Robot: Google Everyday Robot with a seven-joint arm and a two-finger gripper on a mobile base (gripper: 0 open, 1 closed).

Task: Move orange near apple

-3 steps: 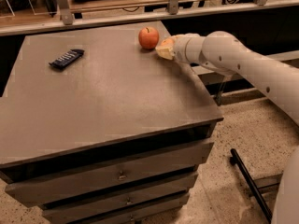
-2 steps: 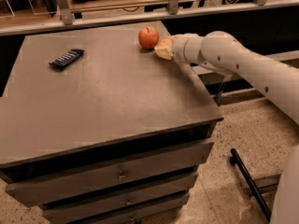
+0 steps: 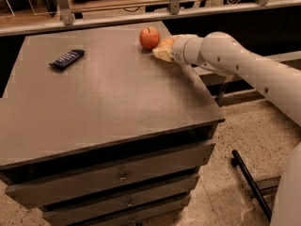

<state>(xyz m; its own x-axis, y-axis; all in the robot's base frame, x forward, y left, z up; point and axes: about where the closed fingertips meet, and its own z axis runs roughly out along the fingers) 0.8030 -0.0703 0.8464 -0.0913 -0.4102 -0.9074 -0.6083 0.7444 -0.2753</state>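
Orange (image 3: pixel 166 42): only a small pale yellow-orange patch showing, far right part of the tabletop (image 3: pixel 108 93), close to the back edge. Mostly hidden by the gripper (image 3: pixel 161 52), so stem dimple and full outline not readable. Paler than the neighbouring fruit.

Apple (image 3: pixel 149 37): just left of the orange, near it, possibly touching; cannot tell. Round, red-orange, glossy, thin dark stem upright. Resting on the tabletop.

Gripper: cream-coloured, down at tabletop level, right against the orange, tip pointing left toward the apple. Whether the jaws clamp the orange or merely lie around it: cannot tell.

White arm (image 3: pixel 244 69) reaching in from the right, over the tabletop's right edge.

Dark flat rectangular object (image 3: pixel 67 59): far left of the tabletop, well apart from both fruits, lying at an angle.

Containers: drawers (image 3: pixel 122 175) stacked in the front of the cabinet beneath the tabletop, all shut, contents hidden.

Behind: metal rail (image 3: pixel 141 15) along the back. Speckled floor (image 3: pixel 235 126) to the right, black bar (image 3: pixel 249 182) lying across it.
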